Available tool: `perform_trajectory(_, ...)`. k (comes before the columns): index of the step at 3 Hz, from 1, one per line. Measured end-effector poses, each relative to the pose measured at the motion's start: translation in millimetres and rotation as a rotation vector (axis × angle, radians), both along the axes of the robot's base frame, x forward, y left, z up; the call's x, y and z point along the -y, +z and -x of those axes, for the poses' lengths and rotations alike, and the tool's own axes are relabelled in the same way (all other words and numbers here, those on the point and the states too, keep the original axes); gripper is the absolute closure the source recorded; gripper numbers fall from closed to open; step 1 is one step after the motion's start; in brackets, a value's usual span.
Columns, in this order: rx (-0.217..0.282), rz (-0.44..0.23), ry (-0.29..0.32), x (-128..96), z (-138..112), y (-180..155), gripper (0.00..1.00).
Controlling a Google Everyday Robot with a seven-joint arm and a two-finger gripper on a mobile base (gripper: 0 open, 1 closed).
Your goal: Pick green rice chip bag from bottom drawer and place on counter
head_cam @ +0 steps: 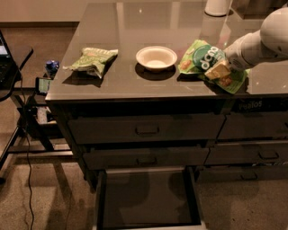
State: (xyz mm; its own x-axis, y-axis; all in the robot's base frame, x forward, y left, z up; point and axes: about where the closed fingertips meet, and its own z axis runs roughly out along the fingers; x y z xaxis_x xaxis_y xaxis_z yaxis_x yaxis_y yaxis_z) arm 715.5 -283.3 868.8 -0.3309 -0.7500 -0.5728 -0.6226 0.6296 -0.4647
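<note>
The green rice chip bag [201,59], light green with a dark circle and white lettering, lies on the right part of the grey counter [130,24], near its front edge. My gripper [220,70] sits on the bag's right side at the end of my white arm [263,38], which reaches in from the right. The bottom drawer [101,197] is pulled out below the counter, and its dark floor is bare.
A white bowl [156,57] stands left of the bag. A paler olive bag [92,60] lies at the counter's left. A white container [218,6] stands at the back. A blue can [51,67], stand legs and cables are on the left.
</note>
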Motion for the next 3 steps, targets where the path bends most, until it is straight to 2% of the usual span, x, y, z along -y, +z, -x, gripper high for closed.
perform_trajectory(3,0.0,0.0,0.0,-0.1,0.0,-0.1,0.11)
